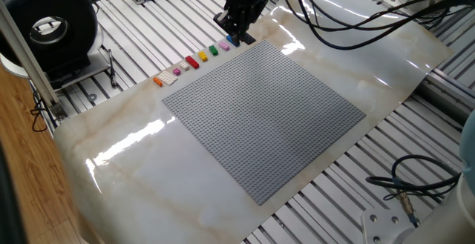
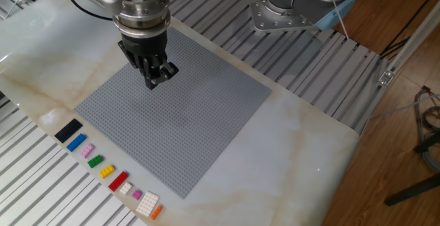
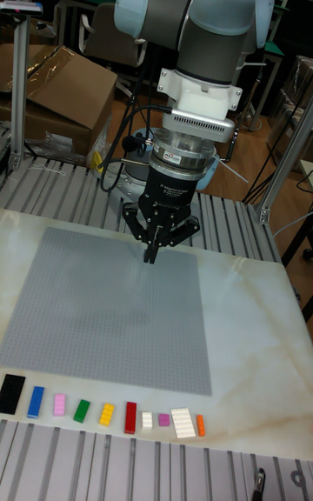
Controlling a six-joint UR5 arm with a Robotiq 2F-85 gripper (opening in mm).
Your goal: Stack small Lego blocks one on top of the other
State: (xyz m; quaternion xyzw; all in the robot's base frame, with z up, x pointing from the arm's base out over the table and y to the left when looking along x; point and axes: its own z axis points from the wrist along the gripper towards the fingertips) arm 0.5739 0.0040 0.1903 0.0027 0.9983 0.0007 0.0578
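Observation:
The small Lego blocks lie in a row on the marble top beside the grey baseplate point(image 2: 179, 116): black point(image 2: 68, 130), blue point(image 2: 76, 143), pink point(image 2: 86, 152), green point(image 2: 95, 161), yellow point(image 2: 106, 172), red point(image 2: 118, 181) and orange point(image 2: 157, 212). The tall fixed view shows the same row, from black point(image 3: 11, 393) to orange point(image 3: 200, 424). My gripper point(image 2: 157, 78) hangs above the baseplate, well away from the row. Its fingers are shut together and I see nothing between them. It also shows from the front point(image 3: 151, 256) and from the far side point(image 1: 237, 35).
Two white pieces point(image 2: 147, 203) and a second small pink piece point(image 2: 137, 194) lie in the row near the orange block. The robot base point(image 2: 289, 9) stands behind the marble slab. Black cables point(image 1: 349, 21) trail from the arm. A black round device point(image 1: 48, 29) stands at the left.

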